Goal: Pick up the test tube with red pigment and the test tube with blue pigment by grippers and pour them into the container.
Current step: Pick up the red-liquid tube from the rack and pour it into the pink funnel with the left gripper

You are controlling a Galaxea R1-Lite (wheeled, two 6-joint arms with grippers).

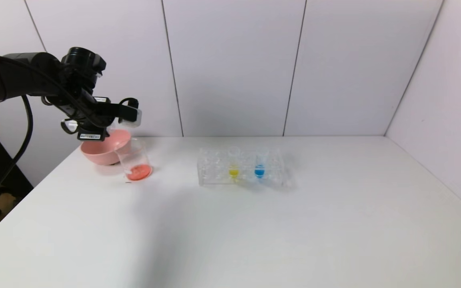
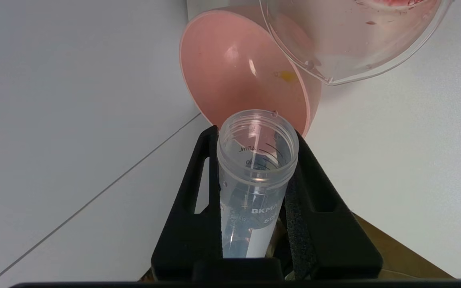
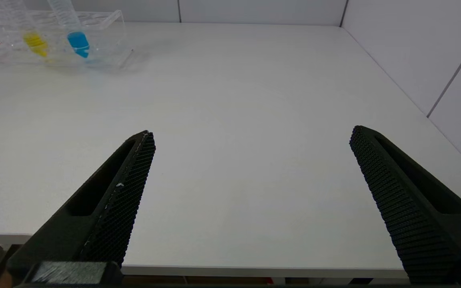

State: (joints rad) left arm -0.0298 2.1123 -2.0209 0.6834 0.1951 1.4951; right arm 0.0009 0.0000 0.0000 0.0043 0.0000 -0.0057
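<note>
My left gripper [image 2: 256,134] is shut on a clear graduated test tube [image 2: 254,168] with no liquid showing in it. Its open mouth points at the pink bowl [image 2: 246,72]. In the head view this gripper [image 1: 98,127] hangs over the bowl [image 1: 102,150], just left of the beaker [image 1: 134,160]. The beaker holds orange-red liquid at its bottom, and its rim shows in the left wrist view [image 2: 354,60]. The blue test tube [image 1: 259,166] stands upright in the rack [image 1: 214,168]; it also shows in the right wrist view [image 3: 76,38]. My right gripper [image 3: 252,132] is open and empty over the table's near edge.
A yellow tube [image 1: 233,168] stands in the rack beside the blue one and shows in the right wrist view [image 3: 34,42]. The white table [image 1: 254,232] is walled at the back and right. The bowl and beaker sit at the far left corner.
</note>
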